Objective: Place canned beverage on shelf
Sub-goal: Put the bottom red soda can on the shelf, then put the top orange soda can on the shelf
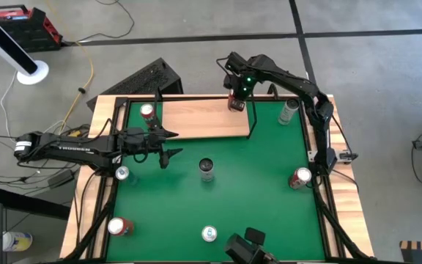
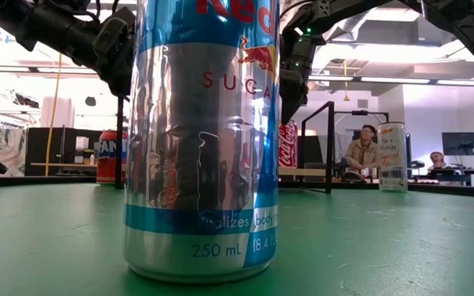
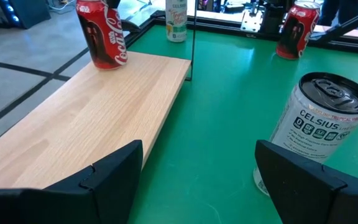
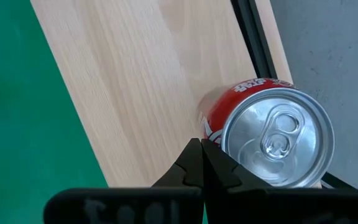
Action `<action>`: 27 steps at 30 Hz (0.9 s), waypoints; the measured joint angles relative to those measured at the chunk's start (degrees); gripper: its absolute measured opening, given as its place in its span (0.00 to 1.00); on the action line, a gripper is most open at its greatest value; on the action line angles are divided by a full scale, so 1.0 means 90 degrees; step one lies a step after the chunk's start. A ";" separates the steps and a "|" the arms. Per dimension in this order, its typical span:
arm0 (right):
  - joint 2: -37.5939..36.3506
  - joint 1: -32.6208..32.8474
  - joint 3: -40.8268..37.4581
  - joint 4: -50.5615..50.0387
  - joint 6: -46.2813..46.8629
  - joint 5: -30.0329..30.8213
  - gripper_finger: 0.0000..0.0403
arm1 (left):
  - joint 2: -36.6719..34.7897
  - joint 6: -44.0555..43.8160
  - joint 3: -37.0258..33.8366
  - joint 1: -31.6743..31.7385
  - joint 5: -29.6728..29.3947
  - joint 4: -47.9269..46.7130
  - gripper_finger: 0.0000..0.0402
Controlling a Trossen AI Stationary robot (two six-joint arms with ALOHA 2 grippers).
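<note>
1. The tabletop [image 1: 86, 158], a light-wood surface, carried a green mat [image 1: 247, 191] that covered most of it
2. The shelf [image 1: 204, 121], a pale wooden board with a thin black wire frame, lay along the far edge of the mat
3. The left arm [image 1: 64, 147] reached in from the left side, and the right arm [image 1: 299, 92] bent over the far right corner
4. The left tool [image 1: 168, 144] hung just in front of the shelf's near edge with its fingers spread wide and nothing between them; in its wrist view the Celsius can [image 3: 319, 134] stood on the mat beside one finger, apart from it
5. The right tool [image 4: 202, 163] was pinched fully closed and gripped nothing; it sat above the shelf's right end, its tip just beside the rim of the red cola can [image 4: 266, 134]
6. That red cola can stood upright on the shelf near its right end, and a second can [image 1: 147, 112] stood upright on the mat just past the shelf's left end
7. A tall Red Bull can [image 2: 200, 140] stood on the mat close to the low camera, and six more cans were scattered over the mat, one [image 1: 289, 111] right of the shelf
</note>
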 joint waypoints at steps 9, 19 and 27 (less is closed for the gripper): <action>0.0000 -0.0075 0.0000 -0.0011 -0.0028 0.0002 0.04 | 0.0000 -0.0004 0.0000 0.0001 0.0000 0.0000 0.74; 0.0000 -0.0115 0.0000 -0.0003 -0.0044 0.0001 0.04 | 0.0000 -0.0114 0.0000 0.0000 0.0001 0.0000 0.74; -0.0254 0.0336 0.0000 -0.0168 0.0061 -0.0036 0.07 | -0.0012 -0.0130 0.0041 0.0001 0.0056 -0.0044 0.74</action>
